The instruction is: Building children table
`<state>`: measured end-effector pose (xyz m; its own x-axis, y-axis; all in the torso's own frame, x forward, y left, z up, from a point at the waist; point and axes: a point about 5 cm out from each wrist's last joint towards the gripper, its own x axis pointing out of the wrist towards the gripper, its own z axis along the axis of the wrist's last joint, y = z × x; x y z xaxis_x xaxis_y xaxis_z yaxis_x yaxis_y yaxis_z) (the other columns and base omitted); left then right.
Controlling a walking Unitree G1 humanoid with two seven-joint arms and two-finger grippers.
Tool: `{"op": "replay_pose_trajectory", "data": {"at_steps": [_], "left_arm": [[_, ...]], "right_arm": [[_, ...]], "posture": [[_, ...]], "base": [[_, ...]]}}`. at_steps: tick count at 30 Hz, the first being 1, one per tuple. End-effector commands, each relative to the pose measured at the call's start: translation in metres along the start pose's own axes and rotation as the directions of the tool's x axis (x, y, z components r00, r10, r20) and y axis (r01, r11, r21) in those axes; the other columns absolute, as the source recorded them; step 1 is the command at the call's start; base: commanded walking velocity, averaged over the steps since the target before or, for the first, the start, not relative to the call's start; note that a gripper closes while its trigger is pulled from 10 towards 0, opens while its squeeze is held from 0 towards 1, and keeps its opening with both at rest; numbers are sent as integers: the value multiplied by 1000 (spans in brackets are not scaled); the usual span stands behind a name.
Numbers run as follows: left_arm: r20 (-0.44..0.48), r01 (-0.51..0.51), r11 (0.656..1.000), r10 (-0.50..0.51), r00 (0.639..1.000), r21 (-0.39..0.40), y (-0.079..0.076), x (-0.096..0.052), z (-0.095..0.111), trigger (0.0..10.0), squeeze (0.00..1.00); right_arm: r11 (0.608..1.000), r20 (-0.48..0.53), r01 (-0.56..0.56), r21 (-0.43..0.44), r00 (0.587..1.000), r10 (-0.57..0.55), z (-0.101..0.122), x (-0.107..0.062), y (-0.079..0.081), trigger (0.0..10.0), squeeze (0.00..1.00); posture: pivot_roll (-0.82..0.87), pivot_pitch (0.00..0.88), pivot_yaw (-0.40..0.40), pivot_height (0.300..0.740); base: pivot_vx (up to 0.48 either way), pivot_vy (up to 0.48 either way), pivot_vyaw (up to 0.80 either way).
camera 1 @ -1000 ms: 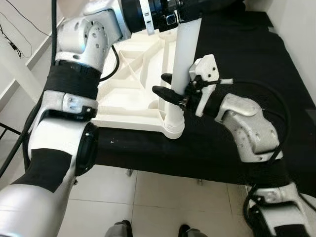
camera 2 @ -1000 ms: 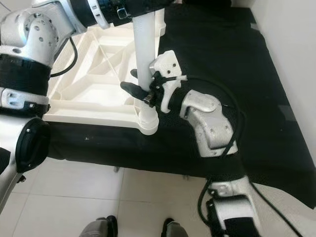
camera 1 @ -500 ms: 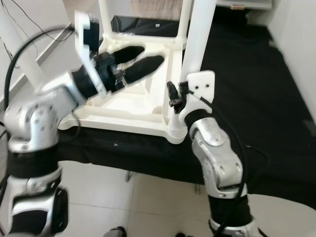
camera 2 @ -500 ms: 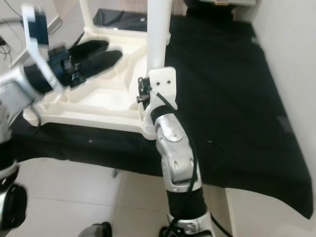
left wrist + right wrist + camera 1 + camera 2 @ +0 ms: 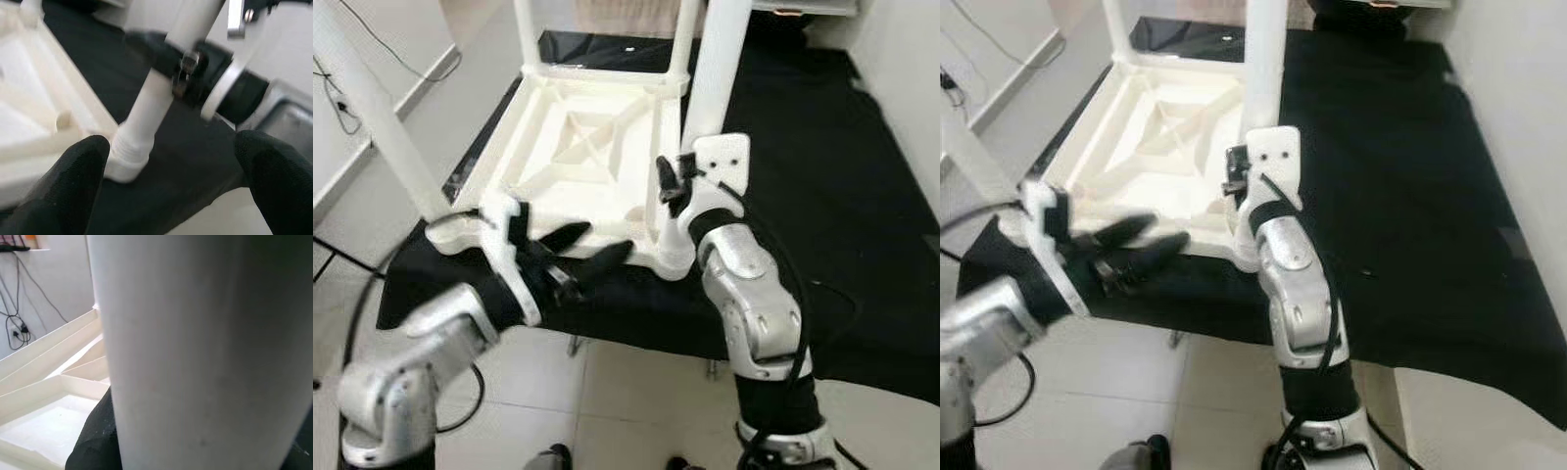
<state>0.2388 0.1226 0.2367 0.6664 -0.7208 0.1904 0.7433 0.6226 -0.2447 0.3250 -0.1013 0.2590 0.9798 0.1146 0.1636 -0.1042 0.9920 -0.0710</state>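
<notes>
A white children's table top (image 5: pixel 587 147) lies upside down on a black-covered surface (image 5: pixel 842 196), with white legs standing up at its corners. My right gripper (image 5: pixel 668 186) is shut on the near right leg (image 5: pixel 713 69), just above its socket (image 5: pixel 128 156). That leg (image 5: pixel 195 347) stands very close in the right wrist view. My left gripper (image 5: pixel 607 238) hangs open and holds nothing, low in front of the table's near edge. Its black fingers (image 5: pixel 80 181) frame the leg's base in the left wrist view.
The near left leg (image 5: pixel 372 108) slants up beside my left arm. Two more legs (image 5: pixel 524 29) stand at the far corners. Tiled floor (image 5: pixel 607 392) lies below the front edge. A white wall (image 5: pixel 1518 98) runs along the right, and cables (image 5: pixel 352 108) hang at the left.
My left arm has swung down from above the table top to low in front of its near edge, still open. The right gripper has kept hold of the near right leg.
</notes>
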Motion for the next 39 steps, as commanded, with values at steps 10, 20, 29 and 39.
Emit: {"op": "replay_pose_trajectory", "data": {"at_steps": [10,20,29,39], "left_arm": [[-122,-112,994,113,986,10,-20,-15,-50,10000,0],[-119,-227,972,232,965,57,-28,-29,-78,10000,0],[-96,-215,973,223,970,89,-37,-28,-83,10000,0],[-82,-157,980,168,982,126,-47,-30,-83,10000,0]], "right_arm": [[1000,-131,5,8,991,-4,-29,3,-16,10000,1000],[950,111,-287,120,955,275,10,7,-15,10000,192],[707,163,-705,-51,692,703,31,11,-36,10000,0],[479,141,-876,-59,468,873,40,17,-42,10000,0]], "posture": [[88,286,-8,740],[79,293,-9,740],[91,291,-32,740],[100,307,-43,740]], "base": [[0,0,0],[0,0,0],[0,0,0],[0,0,0]]}}
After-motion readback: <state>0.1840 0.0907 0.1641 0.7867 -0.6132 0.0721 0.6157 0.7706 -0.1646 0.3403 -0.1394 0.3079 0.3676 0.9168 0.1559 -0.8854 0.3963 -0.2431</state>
